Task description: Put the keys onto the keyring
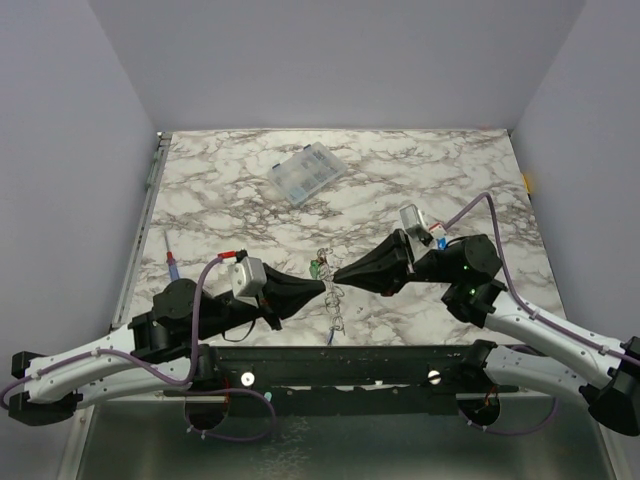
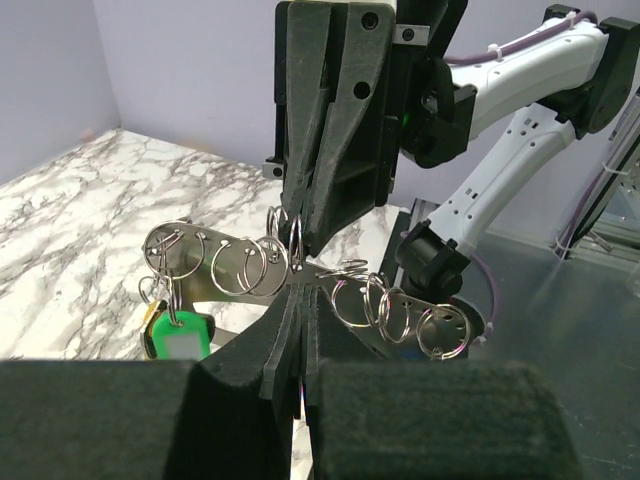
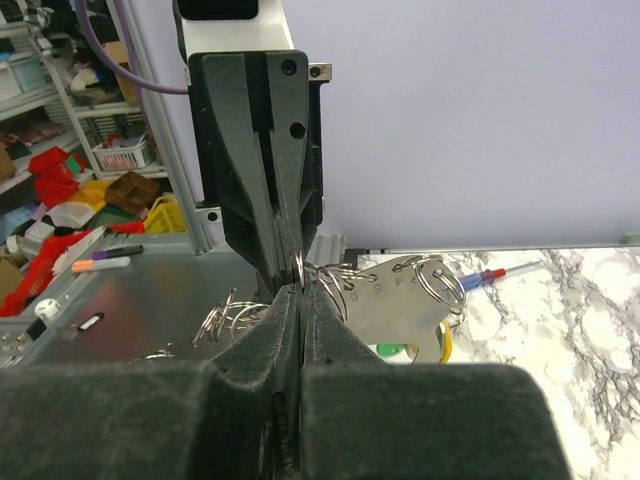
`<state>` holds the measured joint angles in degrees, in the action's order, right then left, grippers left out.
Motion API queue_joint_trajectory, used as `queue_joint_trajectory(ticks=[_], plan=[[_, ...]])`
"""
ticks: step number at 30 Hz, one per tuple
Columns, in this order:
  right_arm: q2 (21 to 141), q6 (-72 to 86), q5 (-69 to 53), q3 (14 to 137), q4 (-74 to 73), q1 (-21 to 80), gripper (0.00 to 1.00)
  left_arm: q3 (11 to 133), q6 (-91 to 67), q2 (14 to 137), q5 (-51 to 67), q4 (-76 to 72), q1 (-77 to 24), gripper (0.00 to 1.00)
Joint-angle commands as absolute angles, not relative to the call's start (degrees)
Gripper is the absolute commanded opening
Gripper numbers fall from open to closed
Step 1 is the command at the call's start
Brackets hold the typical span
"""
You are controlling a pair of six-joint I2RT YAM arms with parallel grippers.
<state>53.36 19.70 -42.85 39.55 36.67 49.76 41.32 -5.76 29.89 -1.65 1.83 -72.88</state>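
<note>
Above the table, both jaws clenched on the keyring, green key beneath.

Top camera: fixed high behind the arm bases, looking down over the whole table. Wrist cameras: close range, facing each other, both covering the keyring between them.

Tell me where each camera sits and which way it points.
Top external: fixed above and behind the arms, looking down on the marble table; both arms show, with the left gripper and right gripper tip to tip.
Left wrist: rides the left arm, looking along its own fingers toward the right arm.
Right wrist: rides the right arm, looking along its fingers toward the left arm.
Shared: both wrist views show the keyring between the closed grippers.
</note>
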Motion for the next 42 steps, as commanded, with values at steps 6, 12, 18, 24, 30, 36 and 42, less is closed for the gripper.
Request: queue_joint_trajectory(ticks=[6,12,18,24,30,36,42], plan=[[54.3,24.8,-39.2,37.9,45.4,49.7,0.01,38.0,-6.4,27.8,-0.3,-3.5,-73.1,0.09],[55.3,27.9,-38.8,37.1,49.2,49.7,0.01,35.4,-6.6,26.7,-2.4,-7.6,-73.1,0.15],[55.7,30.0,-37.8,35.8,51.5,49.7,0.01,33.6,-6.6,26.3,-3.4,-11.9,-73.1,0.24],[55.8,30.8,-37.8,35.5,52.4,49.7,0.01,32.6,-6.3,26.9,-4.4,-14.8,-73.1,0.27],[56.3,32.5,-37.3,34.9,54.3,49.6,0.01,31.7,-5.6,27.8,-4.2,-17.8,-73.1,0.27],[56.7,34.4,-36.0,33.9,56.7,49.7,0.00,28.6,-4.3,27.8,-3.5,-25.1,-73.1,0.27],[57.2,35.8,-35.6,33.3,58.8,49.7,0.01,27.2,-3.5,28.7,-3.4,-28.0,-73.1,0.26]])
